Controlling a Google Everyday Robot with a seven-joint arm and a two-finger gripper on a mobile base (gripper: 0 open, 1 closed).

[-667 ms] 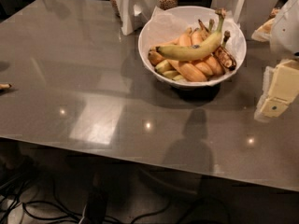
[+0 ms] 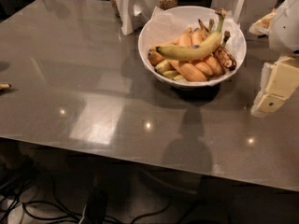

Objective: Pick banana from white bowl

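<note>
Banana [image 2: 191, 51] in white bowl [image 2: 202, 82]; pincer [image 2: 271, 96] beside, apart

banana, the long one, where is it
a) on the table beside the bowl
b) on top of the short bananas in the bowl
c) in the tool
b: the banana lies across the short bananas in the white bowl; the tool is off to the bowl's right over the table, apart from it.

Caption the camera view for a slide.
Long banana atop smaller bananas in the white bowl, gripper beside it at the frame's right edge.
</note>
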